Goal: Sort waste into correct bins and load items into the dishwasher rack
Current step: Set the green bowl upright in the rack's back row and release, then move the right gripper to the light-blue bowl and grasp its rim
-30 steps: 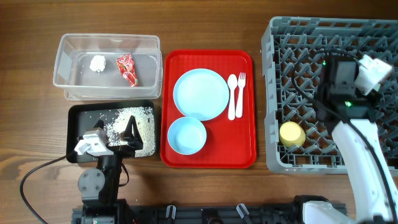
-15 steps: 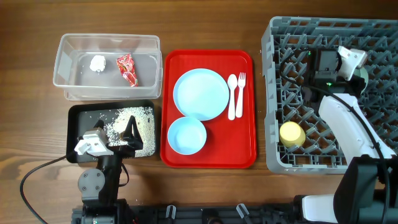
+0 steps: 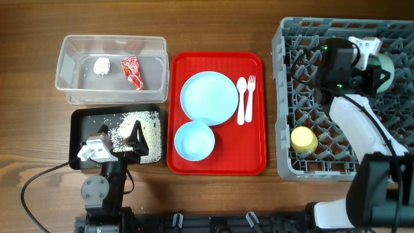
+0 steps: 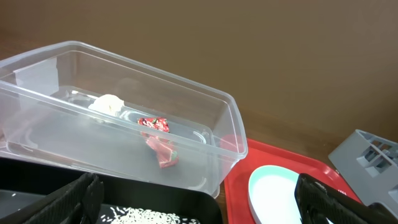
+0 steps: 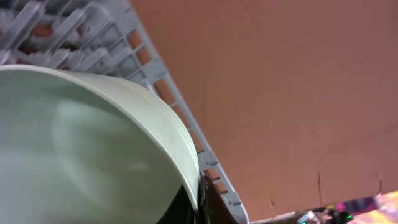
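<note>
My right gripper (image 3: 372, 68) hangs over the back right of the grey dishwasher rack (image 3: 283, 97), shut on the rim of the pale green bowl (image 3: 384, 70), which stands on edge. In the right wrist view the bowl (image 5: 81, 143) fills the left, with its rim pinched at my gripper (image 5: 199, 200). A yellow cup (image 3: 302, 138) lies in the rack. My left gripper (image 3: 117, 136) rests open over the black tray (image 3: 77, 129) holding rice (image 3: 139, 126). The napkin ball (image 3: 101, 65) and red wrapper (image 3: 132, 71) lie in the clear tub (image 3: 113, 44).
A red serving tray (image 3: 255, 150) in the middle carries the light blue plate (image 3: 208, 98), a light blue bowl (image 3: 194, 141), a white spoon (image 3: 241, 100) and fork (image 3: 250, 96). In the left wrist view the plate (image 4: 280, 193) shows beside the tub (image 4: 230, 130).
The right wrist has turned and shifted toward the rack's back, bringing the green bowl up on edge. The left arm has not moved.
</note>
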You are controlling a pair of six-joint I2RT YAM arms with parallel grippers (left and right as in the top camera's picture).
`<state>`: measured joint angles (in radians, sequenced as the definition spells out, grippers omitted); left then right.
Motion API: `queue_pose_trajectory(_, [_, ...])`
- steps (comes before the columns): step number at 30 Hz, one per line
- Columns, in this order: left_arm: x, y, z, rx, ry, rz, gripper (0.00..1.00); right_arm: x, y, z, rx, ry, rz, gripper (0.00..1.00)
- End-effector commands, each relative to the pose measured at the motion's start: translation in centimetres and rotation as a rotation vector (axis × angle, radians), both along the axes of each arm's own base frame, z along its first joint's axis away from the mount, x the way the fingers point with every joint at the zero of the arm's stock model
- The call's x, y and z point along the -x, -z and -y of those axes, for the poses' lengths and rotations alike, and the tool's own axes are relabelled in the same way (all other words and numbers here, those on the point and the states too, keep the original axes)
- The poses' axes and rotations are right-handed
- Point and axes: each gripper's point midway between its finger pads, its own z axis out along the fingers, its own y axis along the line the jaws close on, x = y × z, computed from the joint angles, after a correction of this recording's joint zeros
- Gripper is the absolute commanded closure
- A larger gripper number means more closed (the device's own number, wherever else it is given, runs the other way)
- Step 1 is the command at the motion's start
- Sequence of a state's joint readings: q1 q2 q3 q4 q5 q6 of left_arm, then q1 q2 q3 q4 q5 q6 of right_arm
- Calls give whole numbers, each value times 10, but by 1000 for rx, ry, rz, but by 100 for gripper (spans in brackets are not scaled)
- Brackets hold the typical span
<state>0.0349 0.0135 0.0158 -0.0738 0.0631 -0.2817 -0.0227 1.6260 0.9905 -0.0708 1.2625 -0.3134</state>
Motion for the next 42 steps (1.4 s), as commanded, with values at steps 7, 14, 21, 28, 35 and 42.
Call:
queue_pose_trajectory(7, [0, 2, 1, -12, 9, 5, 0, -25, 40, -62, 93, -110, -179, 96])
queue_pose_trajectory(14, [0, 2, 1, -12, 9, 5, 0, -30, 27, -86, 127, -144, -138, 16])
queue_pose_trajectory(21, [0, 2, 1, -12, 8, 5, 0, -26, -22, -99, 97, -190, 10, 7])
queue_pose_trajectory(28, [0, 2, 1, -12, 8, 5, 0, -17, -95, -151, 2, -471, 171, 7])
queue_pose_trajectory(35, [0, 2, 1, -12, 9, 5, 0, -4, -30, -287, -415, -1022, 4, 7])
queue_pose_trajectory(42, [0, 2, 1, -12, 9, 5, 0, 67, 16, -416, -1543, -1043, -57, 10])
